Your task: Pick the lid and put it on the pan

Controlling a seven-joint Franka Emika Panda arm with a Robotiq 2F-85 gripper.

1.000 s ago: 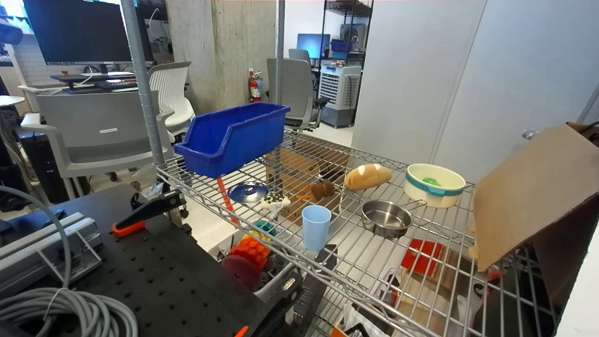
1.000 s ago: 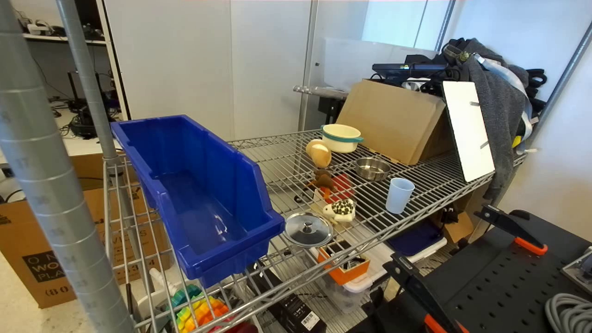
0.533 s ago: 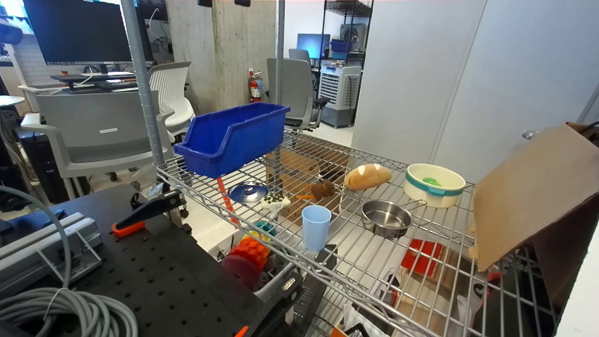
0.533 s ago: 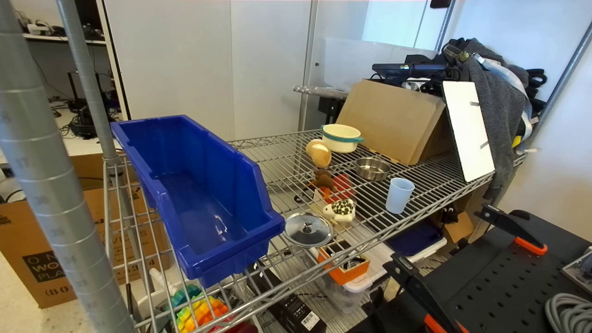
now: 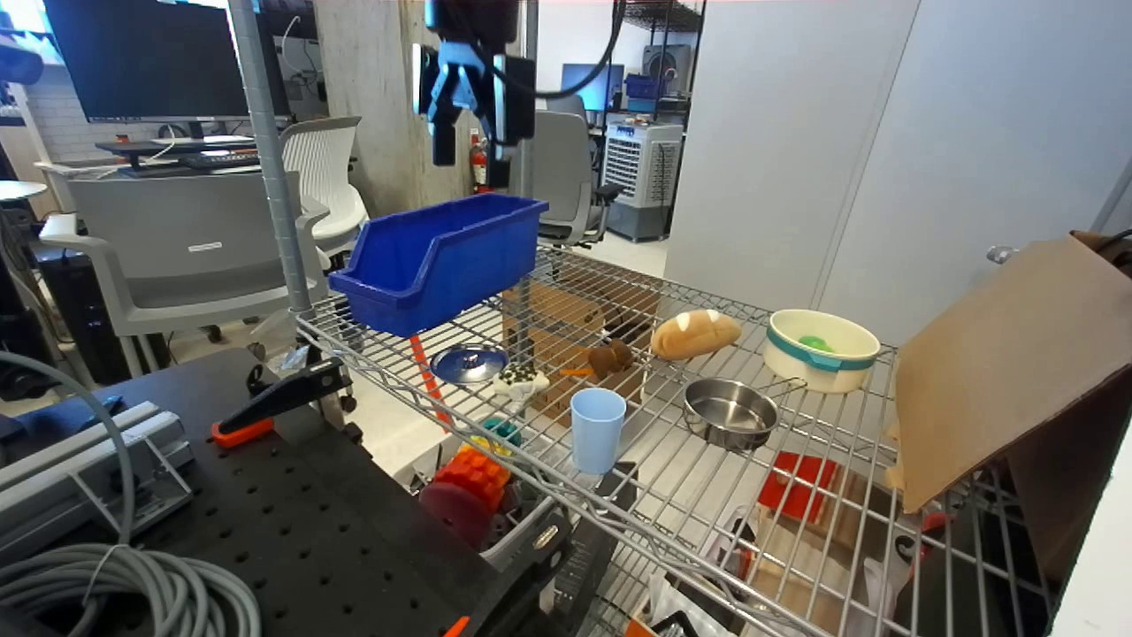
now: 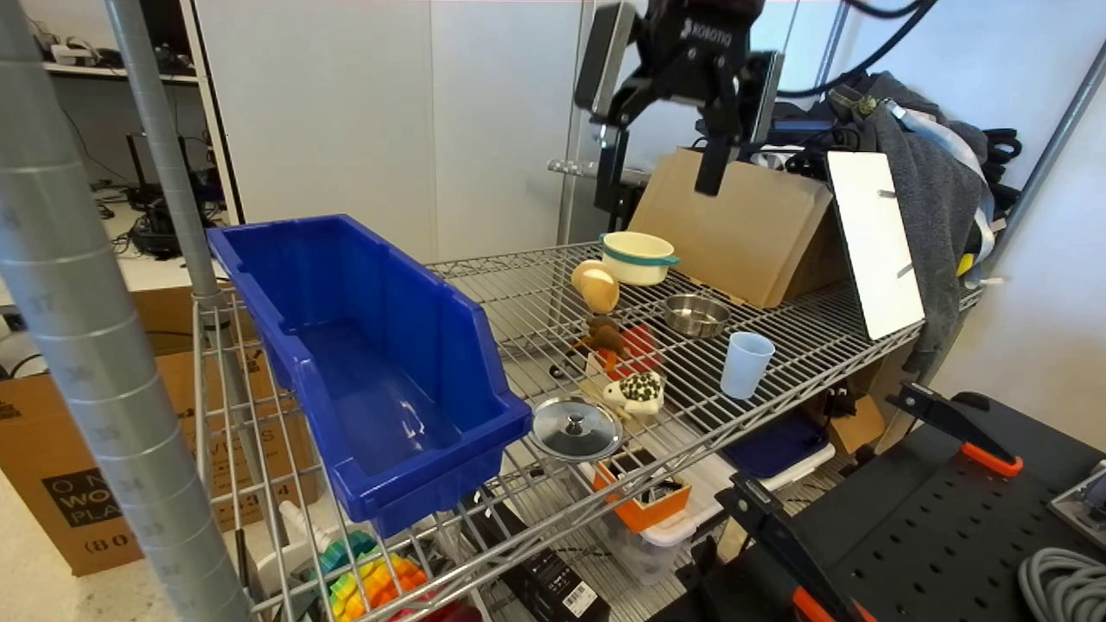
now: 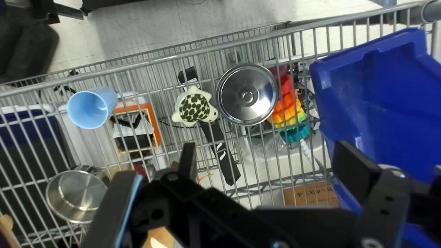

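The lid (image 7: 247, 94) is a disc of polished steel, gleaming in patches, with a round knob (image 7: 248, 97) standing up in its middle; it lies on the wire bench (image 7: 172, 57) between the spotted turtle toy (image 7: 193, 107) and the blue bin (image 5: 478, 270). Well apart from it, between the light blue cup (image 5: 598, 432) and the cream bowl (image 5: 809, 379), sits the pan (image 5: 730, 413), small, round and shallow, just as shiny, its inside catching bright streaks of light. Whether the turtle toy touches the lid, I can't tell. In both exterior views the top of the hand (image 6: 659, 183) is cut off by the upper edge, and from the wrist its nearer parts are a dark blur that overlaps the pan's side and hides part of the bin. Half a second ago only the hand's dark tips peeped in along the top of both exterior views; now it hangs lower, fingers (image 6: 611, 168) spread wide, high above the bench, while lid and pan lie where they were.
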